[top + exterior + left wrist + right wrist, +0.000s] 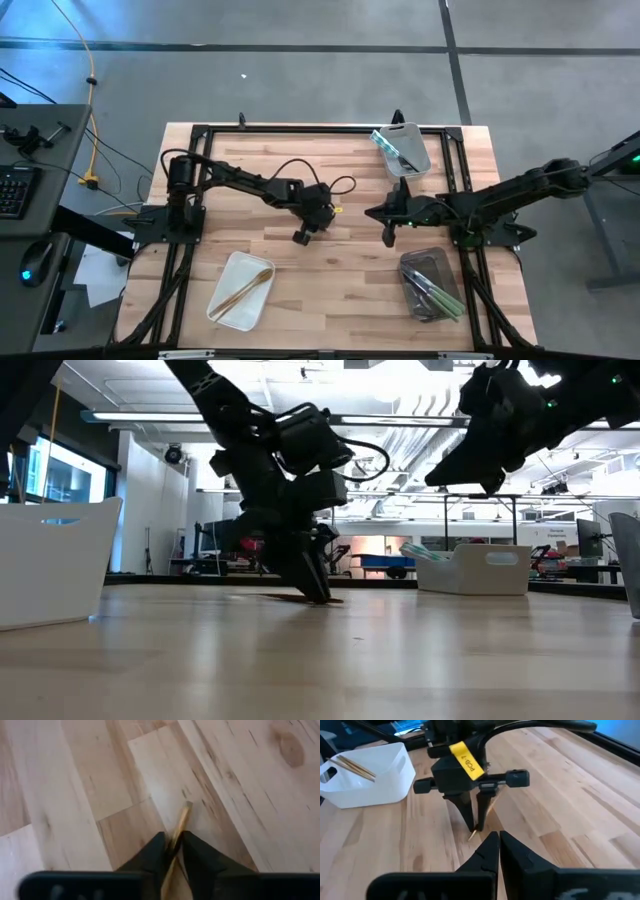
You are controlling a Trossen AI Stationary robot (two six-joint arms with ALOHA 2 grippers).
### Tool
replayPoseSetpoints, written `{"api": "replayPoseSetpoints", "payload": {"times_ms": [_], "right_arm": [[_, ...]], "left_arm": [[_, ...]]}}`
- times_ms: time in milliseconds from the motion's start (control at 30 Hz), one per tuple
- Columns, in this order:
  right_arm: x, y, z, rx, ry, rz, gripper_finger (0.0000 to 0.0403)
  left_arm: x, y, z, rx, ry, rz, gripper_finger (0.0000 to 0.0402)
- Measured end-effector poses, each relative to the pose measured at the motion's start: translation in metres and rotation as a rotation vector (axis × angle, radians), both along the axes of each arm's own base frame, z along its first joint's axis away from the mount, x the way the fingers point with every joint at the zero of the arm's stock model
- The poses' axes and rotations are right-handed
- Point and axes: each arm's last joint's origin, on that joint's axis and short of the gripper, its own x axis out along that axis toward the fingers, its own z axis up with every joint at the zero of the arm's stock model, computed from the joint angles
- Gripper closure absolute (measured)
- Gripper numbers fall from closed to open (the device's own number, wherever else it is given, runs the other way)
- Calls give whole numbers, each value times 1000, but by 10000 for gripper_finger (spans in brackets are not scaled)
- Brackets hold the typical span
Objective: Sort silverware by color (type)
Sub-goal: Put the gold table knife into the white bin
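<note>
Gold utensil (179, 831) flat on table; pincer-gripped.

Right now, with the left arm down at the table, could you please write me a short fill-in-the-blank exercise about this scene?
1. The left gripper closes on a slim ____ utensil lying on the table.
2. The white tray nearest the left arm holds ____ silverware.
3. The right gripper is ____ and holds nothing.

Missing words: gold; gold; shut
</note>
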Motion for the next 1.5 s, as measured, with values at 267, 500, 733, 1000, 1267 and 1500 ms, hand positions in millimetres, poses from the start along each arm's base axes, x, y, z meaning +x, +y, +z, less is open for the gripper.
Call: {"api": "replayPoseSetpoints", "payload": {"times_ms": [267, 500, 733, 1000, 1267, 1500], "right_arm": [[0, 0, 0, -9, 4, 0, 403], [0, 0, -1, -26, 12, 8, 403], [0, 0, -1, -25, 12, 9, 403], [-1, 7, 0, -8, -1, 25, 403], [-2, 14, 0, -7, -7, 26, 403], [-2, 14, 0, -3, -8, 26, 403]], "left_arm": [[-6, -6, 6, 64, 25, -81, 393], [-16, -22, 37, 116, -16, -174, 401], [-30, -47, 79, 114, -84, -240, 399], [-46, -84, 93, 62, -50, -244, 401], [-48, -90, 55, 75, 73, -258, 351], [-44, -89, 35, 88, 130, -346, 281]]}}
